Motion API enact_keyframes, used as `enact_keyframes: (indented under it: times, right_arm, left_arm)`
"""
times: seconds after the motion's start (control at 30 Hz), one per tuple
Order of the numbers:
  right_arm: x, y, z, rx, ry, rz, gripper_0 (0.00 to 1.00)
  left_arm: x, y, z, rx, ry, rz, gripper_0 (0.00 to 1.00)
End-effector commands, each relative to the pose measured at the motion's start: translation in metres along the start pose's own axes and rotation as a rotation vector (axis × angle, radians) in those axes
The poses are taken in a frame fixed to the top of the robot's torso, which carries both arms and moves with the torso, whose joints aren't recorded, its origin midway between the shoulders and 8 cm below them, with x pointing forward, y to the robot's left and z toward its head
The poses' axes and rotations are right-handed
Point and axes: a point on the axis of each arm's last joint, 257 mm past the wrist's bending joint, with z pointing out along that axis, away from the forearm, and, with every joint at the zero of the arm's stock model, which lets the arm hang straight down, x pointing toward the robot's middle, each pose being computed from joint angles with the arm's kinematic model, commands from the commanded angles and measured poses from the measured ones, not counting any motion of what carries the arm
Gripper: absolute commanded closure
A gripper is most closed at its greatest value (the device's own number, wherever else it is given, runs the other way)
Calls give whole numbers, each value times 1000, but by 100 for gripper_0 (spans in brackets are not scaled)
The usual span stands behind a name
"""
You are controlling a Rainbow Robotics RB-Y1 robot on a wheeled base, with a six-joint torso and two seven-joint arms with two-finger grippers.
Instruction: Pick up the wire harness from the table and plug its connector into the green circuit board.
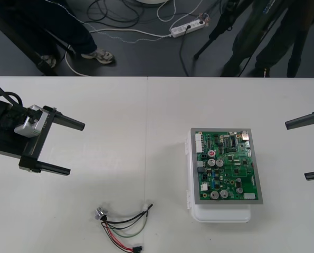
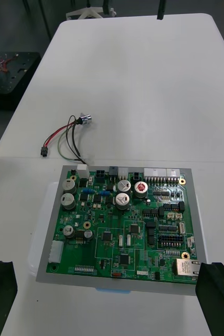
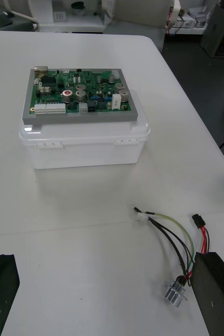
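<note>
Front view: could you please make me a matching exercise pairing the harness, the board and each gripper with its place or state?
1. harness
2. board
3. left gripper
4. right gripper

A. open, at the table's right edge
B. lying loose near the table's near edge
C. open, over the table's left side
D. on a white base

Pairs: 1-B, 2-D, 3-C, 4-A.

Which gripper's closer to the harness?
The left gripper: the harness lies on its side of the table. The right gripper sits beyond the green circuit board.
</note>
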Motion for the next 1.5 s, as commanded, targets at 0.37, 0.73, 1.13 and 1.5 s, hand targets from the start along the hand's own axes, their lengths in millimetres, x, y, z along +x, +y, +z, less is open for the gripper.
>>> enact_keyframes:
  times: [0.37,0.73,1.13,1.5]
  right_arm:
    - [-5,-1,-7,16,-13,18,0]
    - [-5,-1,-7,16,-13,18,0]
    - [-5,-1,-7,16,-13,18,0]
    - [-5,-1,-7,16,-13,18,0]
  left_arm:
    - [4,-10,-12,28,46,47,4]
    - [4,-10,-12,28,46,47,4]
    - [4,-10,-12,28,46,47,4]
    - [4,-10,-12,28,46,47,4]
